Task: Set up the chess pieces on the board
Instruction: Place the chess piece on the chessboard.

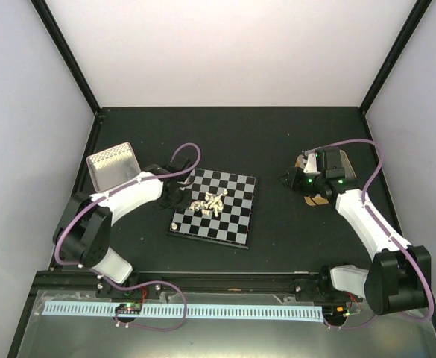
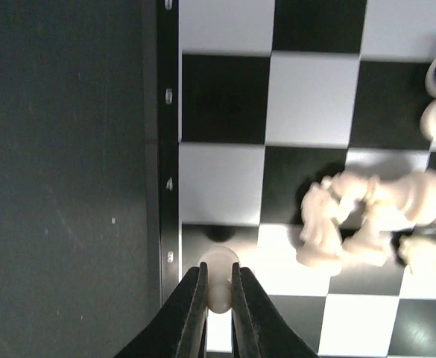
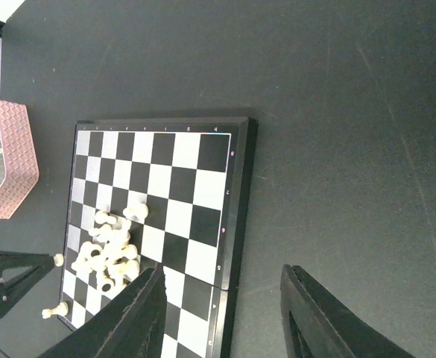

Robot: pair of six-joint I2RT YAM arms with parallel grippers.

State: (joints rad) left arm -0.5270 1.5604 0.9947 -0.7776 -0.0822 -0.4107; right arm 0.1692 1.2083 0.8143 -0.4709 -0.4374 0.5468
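Remote inspection, workspace as found.

1. I am seeing the board (image 1: pixel 236 224) lying flat at the middle of the table, between the two arms.
2. The heap of chess pieces (image 1: pixel 209 202) is lying toppled and tangled on the board, slightly toward 10 o'clock from its centre. A lone piece (image 1: pixel 174 225) is standing apart at the board's 8 o'clock corner.
3. The left gripper (image 2: pixel 218 270) is hanging over the board's 9 o'clock edge. Its jaws are pinched almost together on a single piece (image 2: pixel 219 259), whose rounded top is showing beyond the fingertips, over the outermost column of squares.
4. The right gripper (image 3: pixel 221 272) is hovering over bare table at 3 o'clock from the board, well apart from it. Its jaws are standing about half open and gripping nothing.
5. A square tin (image 1: pixel 113 165) is sitting at 10 o'clock from the board, beside the left arm.
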